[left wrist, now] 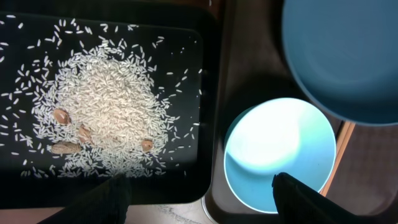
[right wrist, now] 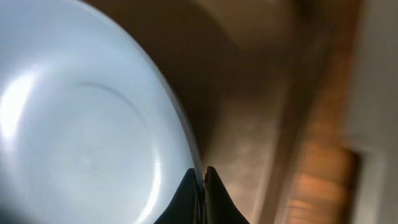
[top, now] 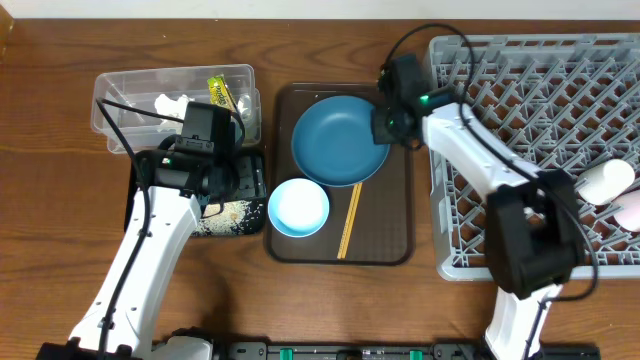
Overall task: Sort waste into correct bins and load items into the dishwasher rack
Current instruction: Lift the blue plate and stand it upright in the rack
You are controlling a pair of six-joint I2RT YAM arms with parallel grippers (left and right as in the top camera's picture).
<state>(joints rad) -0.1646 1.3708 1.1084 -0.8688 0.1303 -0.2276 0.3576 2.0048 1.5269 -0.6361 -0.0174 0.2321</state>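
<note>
Left pincer [left wrist: 199, 180]: jaws wide and empty, hanging over the seam between the black tray [left wrist: 186, 37] and the brown tray [top: 385, 235]. A careless drop here could clip either rim.
Rice [left wrist: 102, 106]: heaped in the black tray, with loose grains out to its edges. A knock to that tray would likely scatter them onto the surface [top: 50, 120].
Bowl [left wrist: 280, 155]: upright and empty on the brown tray, just beside the plate. A grab at its thin wall could tip it or shove it into the plate.
Chopsticks [top: 350, 222]: lying on the brown tray, one end at the plate's edge, touching or under it, I cannot tell which. Moving the plate may drag or roll them.
Right pincer [right wrist: 200, 180]: closed tight on the rim of the plate [top: 338, 140], on the side toward the rack.
Plate risk: the grip takes only a thin slice of rim. By my judgement the plate's weight could make it swing or slip out now that it is off the tray, and it could land on the bowl.
Clear tub [top: 120, 100]: at the back left, holding the tissue [top: 168, 103] and the wrapper [top: 219, 93], away from both pincers.
Rack [top: 520, 90]: to the right, with the white cup [top: 607, 181] and the pink cup [top: 630, 210] at its right edge. The plate could catch on the rack's wall or pegs on the way in.
</note>
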